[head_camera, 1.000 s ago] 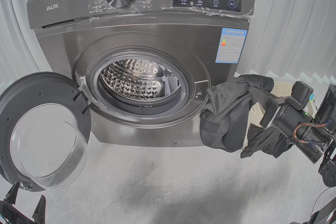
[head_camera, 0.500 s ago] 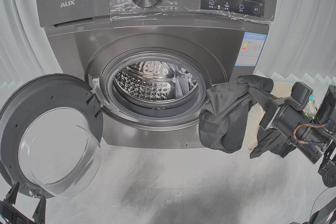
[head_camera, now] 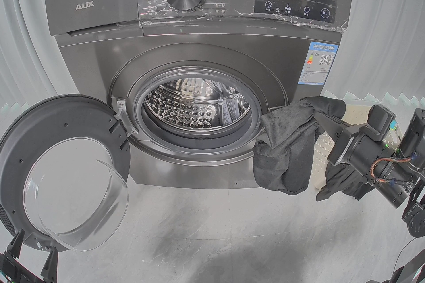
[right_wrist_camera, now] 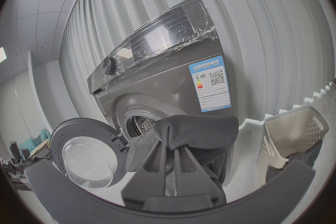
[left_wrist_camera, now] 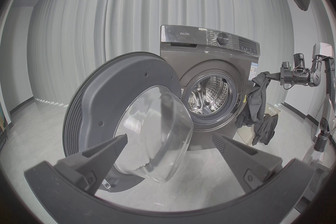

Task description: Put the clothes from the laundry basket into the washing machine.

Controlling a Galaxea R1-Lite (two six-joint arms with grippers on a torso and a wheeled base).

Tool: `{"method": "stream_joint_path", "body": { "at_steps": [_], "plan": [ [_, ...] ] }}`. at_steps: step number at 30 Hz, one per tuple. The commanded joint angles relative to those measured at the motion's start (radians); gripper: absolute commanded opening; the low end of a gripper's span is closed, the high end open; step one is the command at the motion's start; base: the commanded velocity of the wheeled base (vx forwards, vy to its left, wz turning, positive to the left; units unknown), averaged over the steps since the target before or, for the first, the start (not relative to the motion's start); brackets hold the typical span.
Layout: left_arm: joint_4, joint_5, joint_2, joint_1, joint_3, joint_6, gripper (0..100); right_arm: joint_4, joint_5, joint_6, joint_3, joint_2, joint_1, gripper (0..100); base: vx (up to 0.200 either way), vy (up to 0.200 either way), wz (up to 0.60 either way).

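Observation:
The grey washing machine [head_camera: 199, 49] stands in front of me, its round door [head_camera: 62, 169] swung wide to the left and the steel drum [head_camera: 197, 105] exposed. My right gripper [head_camera: 322, 115] is shut on a dark grey garment [head_camera: 287, 147], which hangs just right of the drum opening, above the floor. The right wrist view shows the cloth [right_wrist_camera: 196, 130] draped over the closed fingers [right_wrist_camera: 161, 165]. Behind it is the cream laundry basket [head_camera: 354, 113], with another dark garment [head_camera: 343, 180] hanging over its rim. My left gripper [left_wrist_camera: 168, 137] is open and low beside the door.
Pale curtains run behind and to both sides of the machine. The grey floor [head_camera: 212, 226] before the machine is bare. The open door [left_wrist_camera: 129, 116] juts out towards my left arm. The basket [right_wrist_camera: 297, 130] sits against the machine's right side.
The head camera has shifted, bringing the machine further right in the picture. The held garment now hangs closer to the drum opening. The right gripper's hold on it is unchanged.

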Motion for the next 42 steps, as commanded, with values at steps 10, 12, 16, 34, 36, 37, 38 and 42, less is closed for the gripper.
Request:
{"method": "stream_joint_path", "body": {
  "at_steps": [10, 12, 16, 34, 36, 37, 38, 42],
  "plan": [
    [0.000, 0.000, -0.015, 0.000, 0.018, 0.014, 100, 0.000, 0.000, -0.001, 0.018, -0.011, 0.026, 0, 0.000, 0.000, 0.00],
    [0.000, 0.000, -0.015, 0.000, 0.018, 0.014, 100, 0.000, 0.000, -0.002, 0.018, -0.016, 0.032, 0, 0.000, 0.000, 0.00],
    [0.000, 0.000, -0.015, 0.000, 0.018, 0.013, 100, 0.000, 0.006, -0.010, 0.009, -0.026, 0.038, 0, 0.000, 0.000, 0.00],
    [-0.048, -0.061, -0.006, 0.008, -0.028, 0.042, 100, 0.009, -0.132, -0.007, -0.066, 0.086, 0.146, 0, 0.000, 0.000, 0.00],
    [-0.063, -0.093, 0.019, 0.011, -0.151, 0.023, 100, 0.006, -0.146, -0.002, -0.077, 0.103, 0.149, 0, 0.000, 0.000, 0.00],
    [-0.057, -0.121, 0.063, 0.006, -0.249, 0.014, 100, 0.004, -0.150, 0.002, -0.084, 0.113, 0.150, 0, 0.000, 0.000, 0.00],
    [-0.052, -0.139, 0.095, 0.005, -0.295, 0.019, 100, 0.003, -0.152, 0.007, -0.092, 0.124, 0.152, 0, 0.000, 0.000, 0.00],
    [-0.043, -0.311, 0.266, 0.005, -0.343, 0.022, 100, 0.000, -0.172, 0.034, -0.138, 0.164, 0.175, 0, 0.000, 0.000, 0.00]
  ]
}}
